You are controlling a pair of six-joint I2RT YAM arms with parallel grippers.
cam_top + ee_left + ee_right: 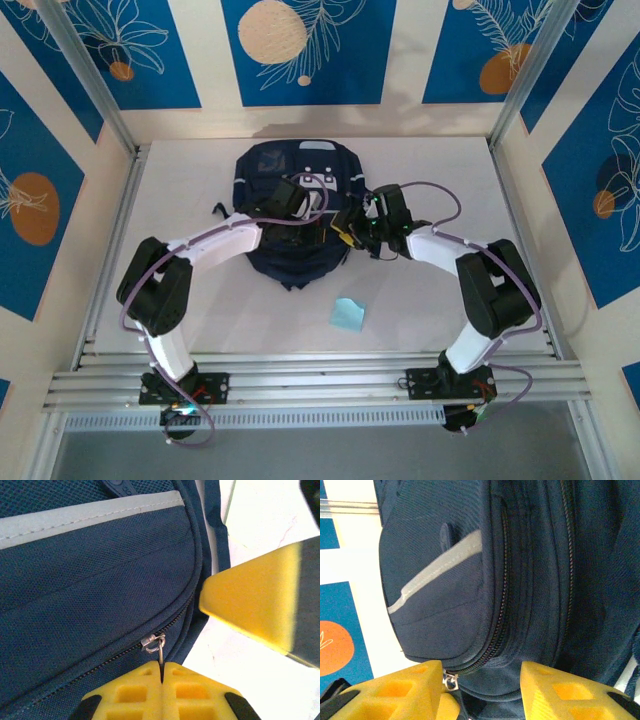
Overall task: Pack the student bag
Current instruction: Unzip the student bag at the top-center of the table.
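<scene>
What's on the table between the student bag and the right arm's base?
A small light-blue flat item, maybe paper or cloth, lies on the table, apart from the student bag and the right arm's base; the top view shows it.

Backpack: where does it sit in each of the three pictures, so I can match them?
Top external: student bag just above picture centre.
Left wrist: left and centre, zip pull pinched in left gripper.
Right wrist: centre and right, seen close.
Shared landmark: grey stripe in both wrist views.

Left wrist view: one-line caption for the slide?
Left fingers shut on the metal zipper pull of the navy student bag, with a right finger close beside it.
</scene>
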